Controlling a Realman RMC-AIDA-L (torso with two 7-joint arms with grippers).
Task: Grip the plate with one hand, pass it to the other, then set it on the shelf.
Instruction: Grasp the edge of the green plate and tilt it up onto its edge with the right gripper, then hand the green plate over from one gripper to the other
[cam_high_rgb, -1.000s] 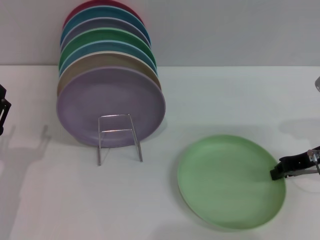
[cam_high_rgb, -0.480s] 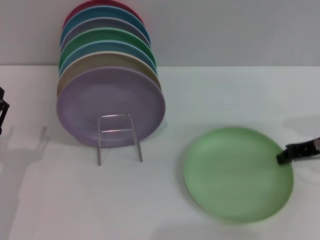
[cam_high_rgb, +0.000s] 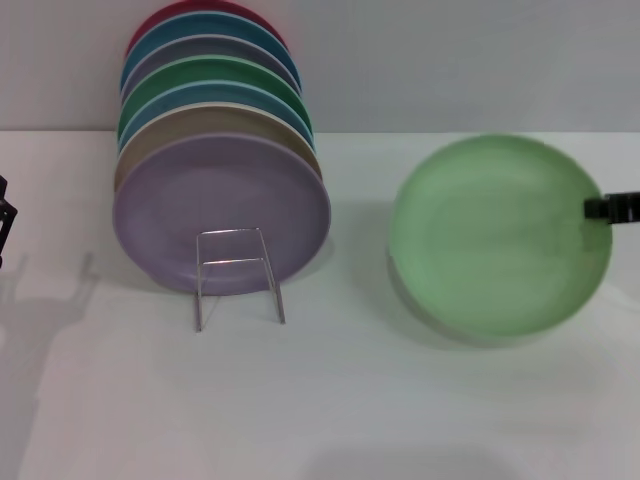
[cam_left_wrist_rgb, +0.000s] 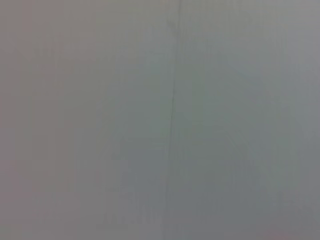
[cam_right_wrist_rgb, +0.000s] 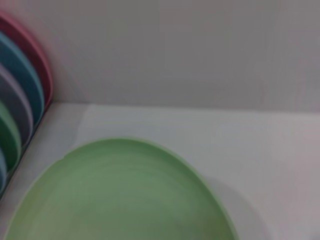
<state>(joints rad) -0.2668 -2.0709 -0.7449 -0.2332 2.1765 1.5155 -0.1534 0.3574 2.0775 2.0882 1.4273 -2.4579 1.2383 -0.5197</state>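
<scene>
Right pincer (cam_high_rgb: 603, 208) is pinching the plate (cam_high_rgb: 498, 236) rim, holding it tilted above the tabletop (cam_high_rgb: 330, 390), left pincer (cam_high_rgb: 5, 212) idling at the far left, state unclear

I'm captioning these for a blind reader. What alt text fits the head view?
The right claw holds a pale green plate by its edge, lifted and tilted toward the camera above a white table. To its left, a wire rack holds a row of upright plates, a lavender plate frontmost; the left claw sits at the far left edge.

Pale green plate (cam_right_wrist_rgb: 120, 195) close up, stacked plates (cam_right_wrist_rgb: 20, 115) beside it
</scene>
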